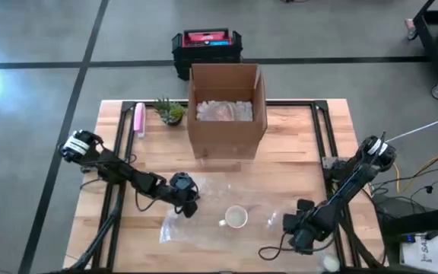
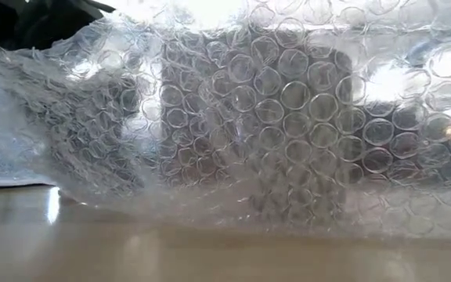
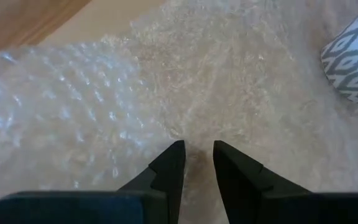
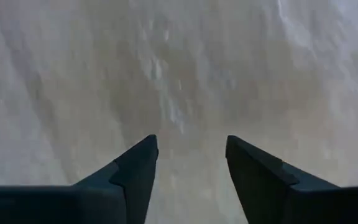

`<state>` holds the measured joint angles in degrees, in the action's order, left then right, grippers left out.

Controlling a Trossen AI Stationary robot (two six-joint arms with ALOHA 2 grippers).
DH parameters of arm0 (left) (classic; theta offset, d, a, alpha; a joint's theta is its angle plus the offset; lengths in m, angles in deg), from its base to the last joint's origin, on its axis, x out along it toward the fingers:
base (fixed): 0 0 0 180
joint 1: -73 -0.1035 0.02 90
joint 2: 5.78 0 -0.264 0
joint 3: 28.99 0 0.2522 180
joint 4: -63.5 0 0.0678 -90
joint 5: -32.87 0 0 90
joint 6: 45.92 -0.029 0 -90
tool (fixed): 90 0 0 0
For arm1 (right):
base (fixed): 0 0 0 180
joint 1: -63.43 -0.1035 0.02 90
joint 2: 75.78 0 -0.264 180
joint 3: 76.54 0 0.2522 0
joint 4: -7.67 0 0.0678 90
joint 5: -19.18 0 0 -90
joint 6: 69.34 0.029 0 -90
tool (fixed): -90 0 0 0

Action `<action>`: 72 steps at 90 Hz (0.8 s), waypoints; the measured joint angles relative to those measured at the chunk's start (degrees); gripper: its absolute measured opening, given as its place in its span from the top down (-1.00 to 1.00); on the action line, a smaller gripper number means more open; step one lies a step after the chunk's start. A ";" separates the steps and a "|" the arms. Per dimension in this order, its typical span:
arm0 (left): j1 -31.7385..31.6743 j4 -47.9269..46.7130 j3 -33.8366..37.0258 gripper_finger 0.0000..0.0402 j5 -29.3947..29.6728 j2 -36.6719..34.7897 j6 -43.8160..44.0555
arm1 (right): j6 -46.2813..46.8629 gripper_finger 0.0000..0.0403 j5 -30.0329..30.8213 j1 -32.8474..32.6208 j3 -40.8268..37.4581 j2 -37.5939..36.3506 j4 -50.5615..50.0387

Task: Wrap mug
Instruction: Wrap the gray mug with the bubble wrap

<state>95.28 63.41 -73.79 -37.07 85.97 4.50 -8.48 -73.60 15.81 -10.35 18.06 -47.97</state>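
Item: mug (image 1: 236, 218). Small, pale, seen from above as a round open mouth with a short handle toward the left arm's side; the left wrist view shows its wall (image 3: 353, 59) printed with a grey-and-white diamond pattern. It stands upright on the bubble wrap, near the front middle of the counter (image 1: 295, 152), between the two pincers and touching neither.

Item: bubble wrap (image 1: 226, 209). Clear sheet spread flat under the mug, reaching from the left pincer across to the right one (its edges are hard to trace against the wood). In the low view it rises like a curtain (image 2: 272, 125) across nearly the whole picture, its round cells plain to see, and hides the mug.

Item: left pincer (image 1: 186, 199). At the sheet's left edge, low over the plastic; fingers (image 3: 169, 165) a narrow gap apart, nothing between them.

Item: right pincer (image 1: 295, 227). At the sheet's right side, low over the surface; fingers (image 4: 135, 165) spread wide, holding nothing.

Other stock, rear of counter: cardboard box (image 1: 226, 110), open, with pale packing inside; small potted plant (image 1: 171, 112) just beside it; pink object (image 1: 138, 119) lying beyond the plant. On the floor behind, a black case with a red top (image 1: 206, 47).
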 joint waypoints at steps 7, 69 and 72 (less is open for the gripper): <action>0.00 -0.07 -0.55 0.63 0.00 0.00 -0.58 | -0.49 0.42 -1.97 1.37 -0.74 0.00 0.96; 2.93 -34.77 -32.42 0.63 -3.07 -2.32 -11.72 | -25.11 1.00 17.39 5.06 18.20 -4.50 -7.13; 3.19 -35.30 -33.11 0.63 -3.04 -2.34 -12.06 | -26.93 1.00 19.43 5.39 19.35 -4.50 -6.86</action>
<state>98.47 28.11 -106.91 -40.11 83.63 -7.57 -35.42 -54.17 21.19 9.00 13.56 -54.83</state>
